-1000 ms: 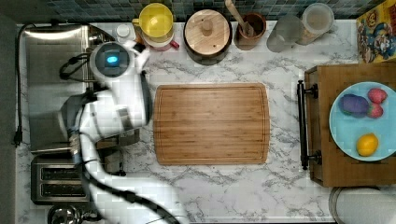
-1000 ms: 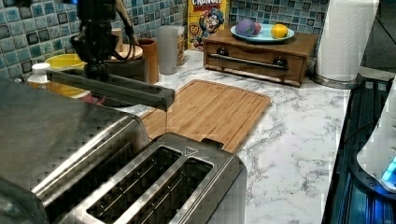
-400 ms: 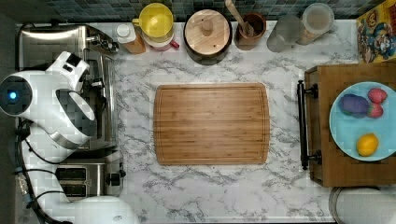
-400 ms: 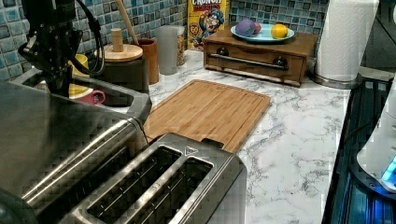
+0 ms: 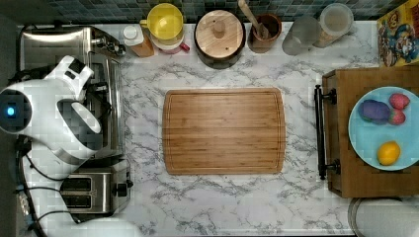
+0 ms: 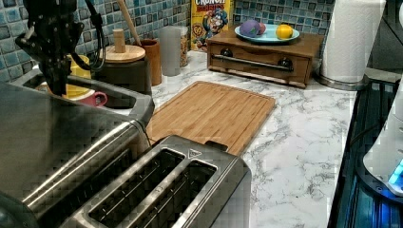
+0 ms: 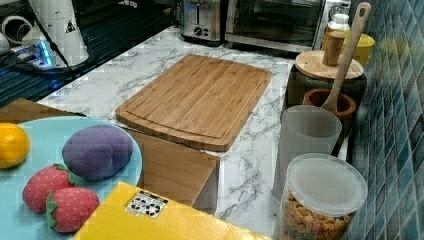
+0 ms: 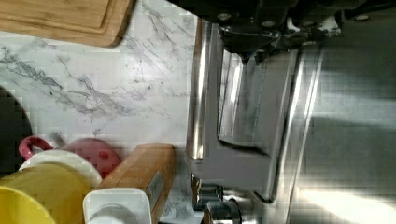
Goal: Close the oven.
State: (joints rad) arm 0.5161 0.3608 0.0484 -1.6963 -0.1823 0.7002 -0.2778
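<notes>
— Where's the oven [image 5: 74, 44]?

— At the top view's left, against the tiled wall, with the toaster [image 5: 94, 190] just beside it. In the right view the oven [image 7: 275, 20] sits at the far end of the counter, its glass door upright.

— And the gripper [image 8: 254, 53]?

— Right over the oven's handle [image 8: 201, 88]. Its fingers are dark and close together there, but I cannot tell whether they grip anything or how wide they stand.

— What else is near?

— A board [image 5: 223, 131] lies mid-counter, well apart. A yellow cup [image 5: 165, 22] stands by the wall.

Bamboo cutting board [image 5: 224, 131]; two-slot toaster [image 5: 94, 191]
</notes>
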